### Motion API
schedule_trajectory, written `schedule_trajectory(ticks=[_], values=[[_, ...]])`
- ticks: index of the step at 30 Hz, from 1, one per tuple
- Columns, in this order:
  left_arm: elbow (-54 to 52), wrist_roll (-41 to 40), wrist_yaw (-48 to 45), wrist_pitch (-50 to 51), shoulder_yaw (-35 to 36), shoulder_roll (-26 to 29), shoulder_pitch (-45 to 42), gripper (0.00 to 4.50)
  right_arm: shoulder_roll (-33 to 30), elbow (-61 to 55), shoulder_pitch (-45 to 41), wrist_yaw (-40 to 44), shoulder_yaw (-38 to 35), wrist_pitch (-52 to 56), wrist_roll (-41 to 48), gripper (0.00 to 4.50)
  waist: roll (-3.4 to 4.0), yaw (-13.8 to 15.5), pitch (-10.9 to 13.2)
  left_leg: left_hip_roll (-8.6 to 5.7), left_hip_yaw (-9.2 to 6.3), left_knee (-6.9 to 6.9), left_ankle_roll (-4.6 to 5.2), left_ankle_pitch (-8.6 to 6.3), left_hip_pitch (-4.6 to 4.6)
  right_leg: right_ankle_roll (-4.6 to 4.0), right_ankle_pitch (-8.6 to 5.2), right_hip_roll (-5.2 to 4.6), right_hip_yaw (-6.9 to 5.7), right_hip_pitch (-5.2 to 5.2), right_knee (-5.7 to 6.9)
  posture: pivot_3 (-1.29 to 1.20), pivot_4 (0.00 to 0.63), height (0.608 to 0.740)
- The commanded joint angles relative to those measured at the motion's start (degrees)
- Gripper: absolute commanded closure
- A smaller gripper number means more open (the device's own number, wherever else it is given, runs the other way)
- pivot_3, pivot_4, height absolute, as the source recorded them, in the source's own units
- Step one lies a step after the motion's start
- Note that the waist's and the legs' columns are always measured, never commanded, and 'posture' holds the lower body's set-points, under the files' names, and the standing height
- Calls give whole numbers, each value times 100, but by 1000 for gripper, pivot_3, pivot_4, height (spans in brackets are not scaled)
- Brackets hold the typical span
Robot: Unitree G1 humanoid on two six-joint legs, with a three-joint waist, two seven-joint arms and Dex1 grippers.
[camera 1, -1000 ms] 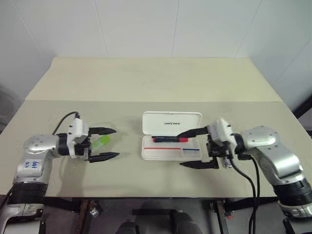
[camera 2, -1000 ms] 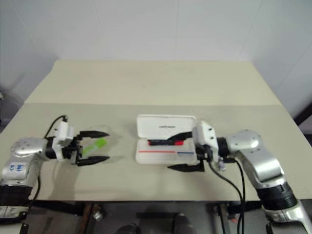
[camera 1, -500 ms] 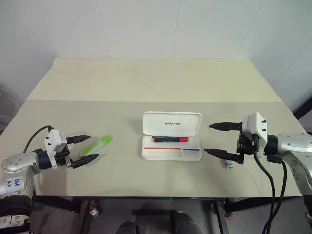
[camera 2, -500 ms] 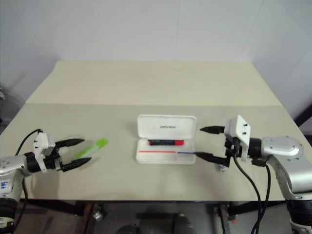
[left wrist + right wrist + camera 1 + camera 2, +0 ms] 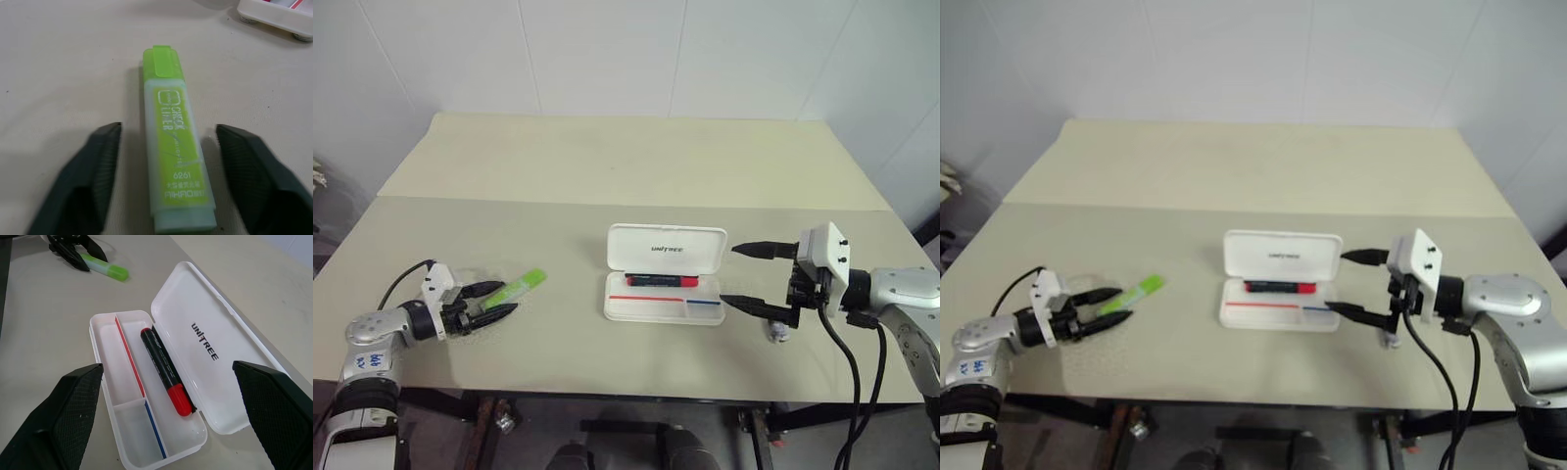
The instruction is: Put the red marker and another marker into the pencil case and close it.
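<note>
- Pencil case (image 5: 664,275) is lying open near the middle of the table (image 5: 626,166), its lid tilted back; being stiff, light plastic, it is likely to slide if the lid gets pushed shut one-handed.
- Red marker (image 5: 164,370) is already resting in the case's long compartment, along the hinge side.
- Green marker (image 5: 177,137) is lying flat on the table, well to the case's left; it looks light, rigid and smooth, best pinched across its chunky barrel.
- Left gripper (image 5: 494,301) is straddling the green marker's near end, fingers parted, not touching it.
- Right gripper (image 5: 752,274) is hovering just right of the case, fingers spread wide and empty.
- Small whitish-grey piece (image 5: 778,334) is sitting under the right gripper, blocking nothing.
</note>
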Motion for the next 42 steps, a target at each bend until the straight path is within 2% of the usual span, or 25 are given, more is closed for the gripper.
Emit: schedule_trajectory(ticks=[1, 3, 4, 10, 18, 24, 30, 42], values=[[1, -26, -74, -48, 5, -40, 14, 2555, -127, -194, 46, -56, -292, 8, 110, 0, -1, -3, 0, 0, 0, 0, 0, 0, 0, 0, 0, 0, 0, 0, 0, 0, 150, 740], [-27, -27, -56, -55, 14, -41, 26, 3251, -132, -194, 72, -65, -300, 2, 119, 0, -1, -4, 0, 0, 0, 0, 0, 0, 1, 0, 0, 0, 0, 0, 1, 0, 150, 740], [-37, -30, -45, -53, 22, -39, 29, 3412, -131, -192, 81, -67, -300, 4, 127, 0, -1, -5, 0, 0, 0, 1, 0, 0, 1, 0, 0, 0, 0, 0, 2, 0, 150, 740], [-219, -82, -9, -17, 64, -30, 68, 3404, -114, -157, 114, 70, -328, 29, 318, 0, -1, -4, 0, 0, 0, 0, 0, 0, 1, 0, 0, 1, 0, 0, 2, 0, 150, 740], [-1356, -294, -140, 383, -89, -205, 40, 3404, -48, -232, 101, 222, -208, 26, 457, 0, -2, -4, -1, 1, -1, 1, 0, 0, 0, 0, 0, 1, 0, 0, 2, 0, 150, 740], [-2638, -475, -456, 1103, -596, -324, -112, 3404, 29, -31, 94, 146, -344, 96, 584, 0, -3, -4, -1, 1, -1, 1, 0, 0, -2, 0, 0, 1, 0, 1, 1, 0, 150, 740], [-3378, -419, -479, 1581, -1150, -527, -436, 3404, -90, 429, 566, 146, -482, -313, 112, 0, -4, 1, -2, -1, -1, 2, 0, 0, 0, 1, 0, 4, 1, 6, -2, 0, 150, 740], [-3029, 388, -75, 1629, -2249, -1360, -1302, 3404, 65, 229, 1362, -281, -872, -454, 18, 0, -4, -13, -2, -5, 0, 9, 1, 1, 12, 5, 3, 8, 6, 23, -2, 0, 150, 740]])
